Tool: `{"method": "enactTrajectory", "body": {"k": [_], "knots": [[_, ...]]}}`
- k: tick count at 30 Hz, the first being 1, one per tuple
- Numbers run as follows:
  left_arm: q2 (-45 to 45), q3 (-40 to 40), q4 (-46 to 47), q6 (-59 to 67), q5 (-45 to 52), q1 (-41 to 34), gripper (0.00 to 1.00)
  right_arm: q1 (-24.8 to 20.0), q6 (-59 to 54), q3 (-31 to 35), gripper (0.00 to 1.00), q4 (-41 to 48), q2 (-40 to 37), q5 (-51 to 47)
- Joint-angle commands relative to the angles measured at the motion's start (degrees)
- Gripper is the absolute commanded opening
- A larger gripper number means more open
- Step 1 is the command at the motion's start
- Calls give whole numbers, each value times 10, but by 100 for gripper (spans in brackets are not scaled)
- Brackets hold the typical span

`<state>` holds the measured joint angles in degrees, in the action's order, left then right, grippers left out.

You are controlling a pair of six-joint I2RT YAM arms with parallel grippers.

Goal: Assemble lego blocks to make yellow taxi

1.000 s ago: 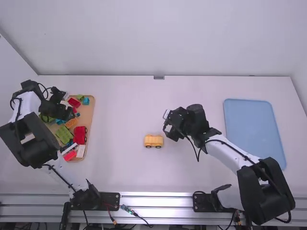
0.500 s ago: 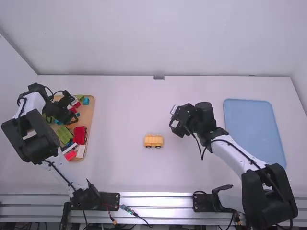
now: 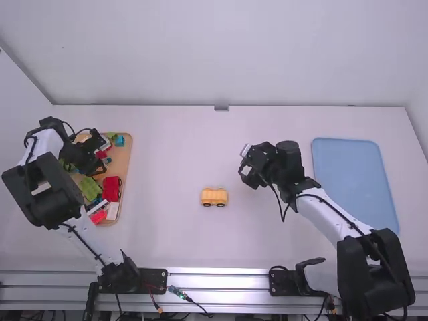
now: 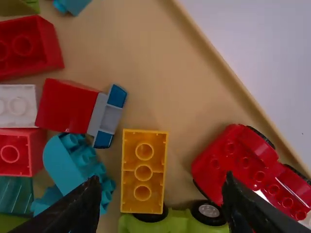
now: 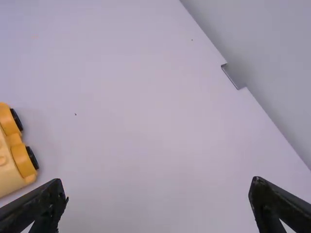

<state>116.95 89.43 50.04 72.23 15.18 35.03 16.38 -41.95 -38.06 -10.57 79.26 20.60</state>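
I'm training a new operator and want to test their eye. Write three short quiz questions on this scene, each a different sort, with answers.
1. True or false: the left gripper is over the wooden tray with its fingers apart.
2. Where does the yellow wheeled block rest?
a) in the wooden tray
b) on the blue tray
c) directly on the table
3. Fill in the number: the hollow orange-yellow block shows ___ round rings.
Key: 1 true; 2 c; 3 three.
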Motion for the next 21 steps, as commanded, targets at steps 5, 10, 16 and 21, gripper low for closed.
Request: {"method": "enactTrajectory", "body": {"k": [5, 10, 16, 21], "knots": [[3, -53, -61, 7, -43, 5, 63, -2, 2, -7, 99, -14, -10, 1], [3, -74, -77, 18, -43, 7, 58, -6, 16, -7, 99, -17, -10, 0], [3, -80, -108, 22, -28, 33, 56, -6, 36, -7, 99, -26, -10, 1], [3, -81, -106, 54, 10, 52, 57, -6, 37, -7, 99, -25, -10, 6]]}}
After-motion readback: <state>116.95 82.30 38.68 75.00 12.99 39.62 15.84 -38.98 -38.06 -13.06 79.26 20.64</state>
